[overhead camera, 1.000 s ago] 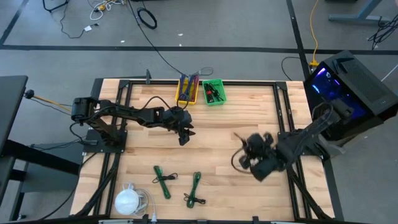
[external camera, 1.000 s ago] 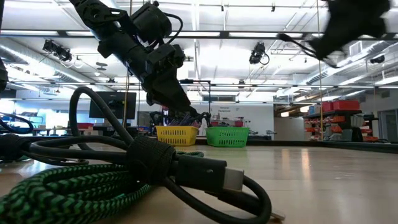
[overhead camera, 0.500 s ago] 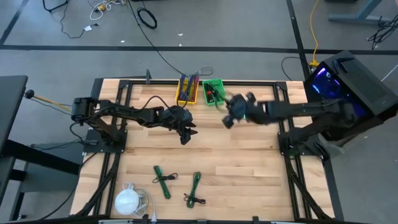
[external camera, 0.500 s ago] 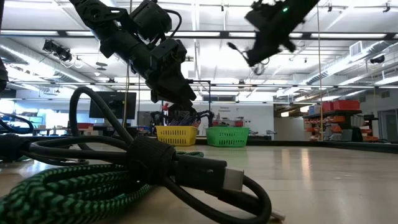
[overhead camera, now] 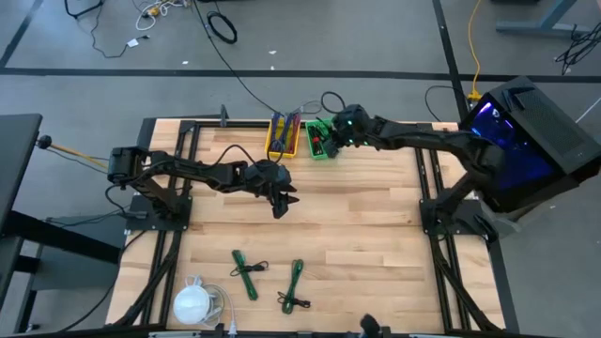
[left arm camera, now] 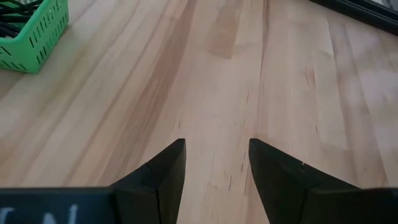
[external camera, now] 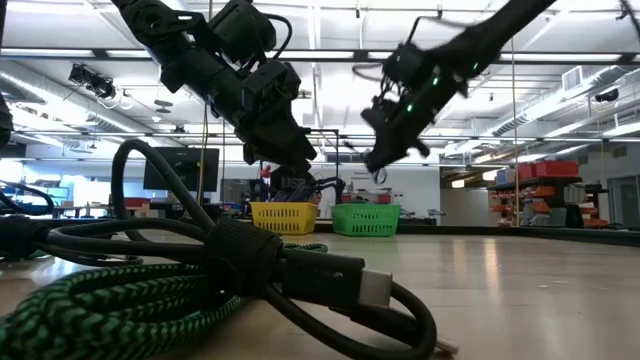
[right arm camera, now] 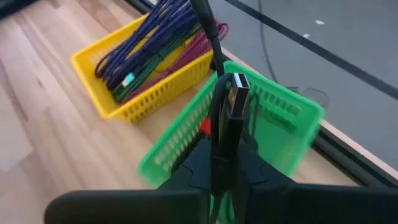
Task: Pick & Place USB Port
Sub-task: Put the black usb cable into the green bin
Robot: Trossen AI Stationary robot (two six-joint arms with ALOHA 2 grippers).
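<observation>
My right gripper [overhead camera: 335, 134] hangs over the green basket [overhead camera: 322, 141] at the table's far edge, shut on a black USB cable [right arm camera: 225, 118]. The cable's cord [overhead camera: 331, 98] loops back over the arm. Beside the green basket stands a yellow basket [overhead camera: 283, 137] of blue and purple cables. My left gripper [overhead camera: 281, 203] stands open above bare wood at mid-table, nothing between its fingers [left arm camera: 163, 177]. Two green cables [overhead camera: 246, 273] [overhead camera: 294, 287] lie near the front edge. My right gripper pinches the cable's black plug body [right arm camera: 226, 138] between its two fingers [right arm camera: 193, 167]. The plug's metal end [right arm camera: 237, 93] sticks out past the fingertips. The fingers slant down from the table's right toward the green basket and lie along the plug. The cable is lifted clear, above the basket.
A white round thing [overhead camera: 192, 303] lies at the front left corner. A green-and-black braided cable with a black plug [external camera: 300, 272] lies right before the low camera. Black frame rails [overhead camera: 424, 169] run along the table's sides. Bare wood [overhead camera: 376, 235] spreads at mid-table and right.
My right gripper has swung fast from the table's near right part toward the far edge and leftward, sinking a little, carrying the black cable, and now hangs over the green basket. It has stayed shut.
</observation>
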